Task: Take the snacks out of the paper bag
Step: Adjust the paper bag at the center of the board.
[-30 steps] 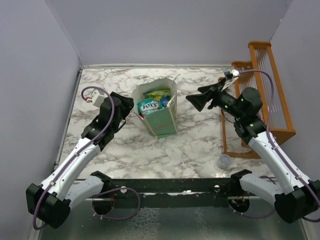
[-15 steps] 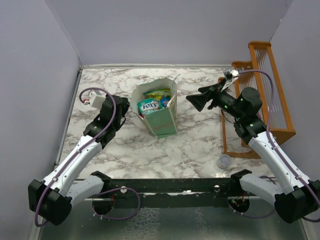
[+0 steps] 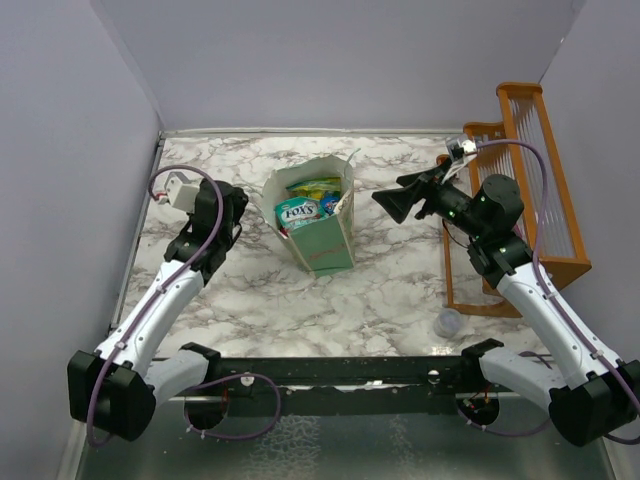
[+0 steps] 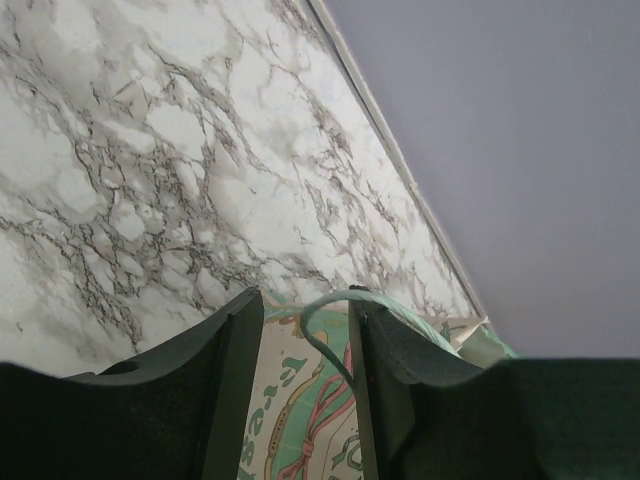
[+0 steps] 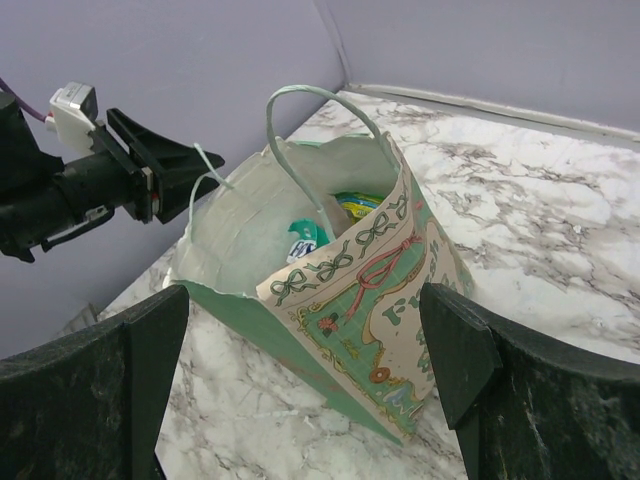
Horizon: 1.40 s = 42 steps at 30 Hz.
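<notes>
The mint-green paper bag (image 3: 325, 245) stands upright and open in the middle of the table. Inside it lie snacks: a teal packet (image 3: 297, 211), a green-yellow one (image 3: 318, 188) and a blue one (image 3: 331, 205). My left gripper (image 3: 243, 208) is just left of the bag, its jaws a narrow gap apart. The bag's string handle (image 4: 335, 300) loops between its fingers. My right gripper (image 3: 388, 203) hangs wide open and empty to the right of the bag (image 5: 380, 300), level with its rim. The teal packet (image 5: 305, 240) shows in the right wrist view.
An orange wooden rack (image 3: 530, 190) stands along the right wall. A small clear cup (image 3: 449, 322) sits on the table near the rack's front end. Grey walls close in the table on the left, back and right.
My left arm has drawn back to the left, away from the bag. The bag and my right arm have not moved.
</notes>
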{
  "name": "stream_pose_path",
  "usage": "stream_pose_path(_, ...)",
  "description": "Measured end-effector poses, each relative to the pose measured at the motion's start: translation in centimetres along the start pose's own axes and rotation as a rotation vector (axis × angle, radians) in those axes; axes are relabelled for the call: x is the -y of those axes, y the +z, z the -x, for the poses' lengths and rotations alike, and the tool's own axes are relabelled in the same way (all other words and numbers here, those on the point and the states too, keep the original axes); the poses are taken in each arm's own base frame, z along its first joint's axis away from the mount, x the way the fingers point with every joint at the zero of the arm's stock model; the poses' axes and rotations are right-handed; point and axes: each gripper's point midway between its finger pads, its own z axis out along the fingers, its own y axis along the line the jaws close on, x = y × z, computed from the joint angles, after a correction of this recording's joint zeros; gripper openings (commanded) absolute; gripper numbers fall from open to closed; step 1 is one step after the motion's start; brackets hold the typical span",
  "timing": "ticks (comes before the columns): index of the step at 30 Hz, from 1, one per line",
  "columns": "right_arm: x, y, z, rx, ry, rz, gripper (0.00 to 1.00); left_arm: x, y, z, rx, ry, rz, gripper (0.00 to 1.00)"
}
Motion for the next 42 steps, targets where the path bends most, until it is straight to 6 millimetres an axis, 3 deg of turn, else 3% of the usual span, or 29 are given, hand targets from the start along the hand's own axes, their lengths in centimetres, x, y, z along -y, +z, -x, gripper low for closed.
stream_pose_path(5, 0.1, 0.0, -0.2, -0.007, 0.005, -0.005, 0.99, 0.1, 0.9, 0.7, -0.02, -0.022, -0.029, 0.46)
stream_pose_path(8, 0.1, 0.0, -0.2, -0.009, 0.006, -0.007, 0.99, -0.1, 1.2, 0.2, -0.045, -0.023, -0.046, 0.43)
stream_pose_path(13, 0.1, 0.0, -0.3, -0.01, 0.007, -0.007, 0.99, -0.7, 1.4, -0.3, -0.072, -0.01, -0.062, 0.23)
stream_pose_path(20, 0.1, 0.0, -0.3, -0.01, 0.007, -0.008, 0.99, -0.4, 0.9, 0.8, -0.048, 0.013, -0.096, 0.0)
stream_pose_path(26, 0.2, -0.1, -0.4, -0.017, 0.01, -0.01, 0.99, 0.0, -0.1, 2.7, 0.0, 0.096, -0.101, 0.0)
stream_pose_path(33, 0.3, 0.0, -0.5, -0.027, 0.013, -0.014, 0.99, 3.5, -1.3, 6.8, 0.076, 0.188, -0.152, 0.0)
stream_pose_path(42, 0.7, 0.7, -0.5, -0.055, 0.012, -0.02, 0.99, 6.6, 1.2, 10.6, 0.079, 0.37, -0.156, 0.0)
